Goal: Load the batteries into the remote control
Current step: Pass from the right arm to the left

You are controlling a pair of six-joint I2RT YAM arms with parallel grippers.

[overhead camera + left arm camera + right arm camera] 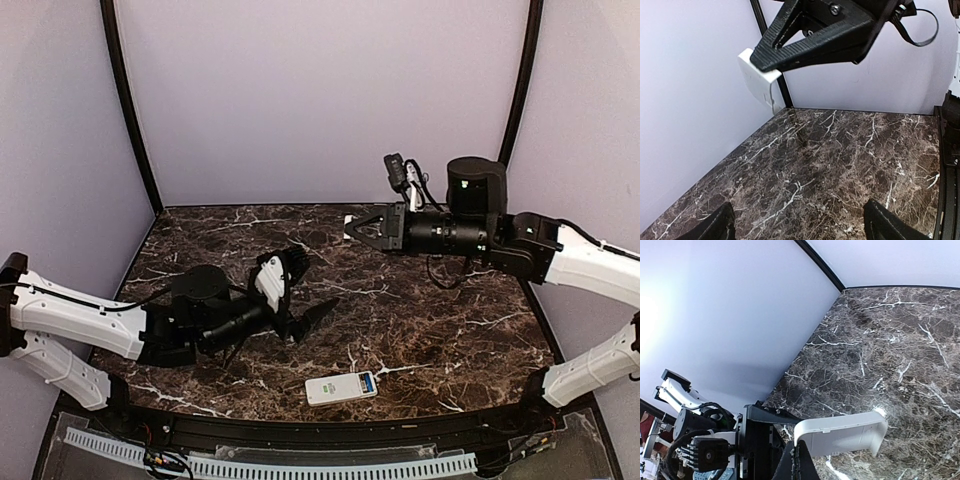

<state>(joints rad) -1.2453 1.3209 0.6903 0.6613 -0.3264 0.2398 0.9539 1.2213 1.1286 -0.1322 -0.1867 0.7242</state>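
The white remote control lies flat near the table's front edge, with a small green mark on it and a bluish patch at its right end; I cannot tell whether that patch is the batteries. No other blue cells show. My right gripper is raised over the far middle of the table, shut on a thin white cover piece, which also shows in the left wrist view. My left gripper is open and empty, raised over the table's left middle, its fingertips wide apart.
The dark marble tabletop is bounded by pale purple walls and black corner posts. A white ribbed strip runs along the near edge. The left arm's body shows in the right wrist view.
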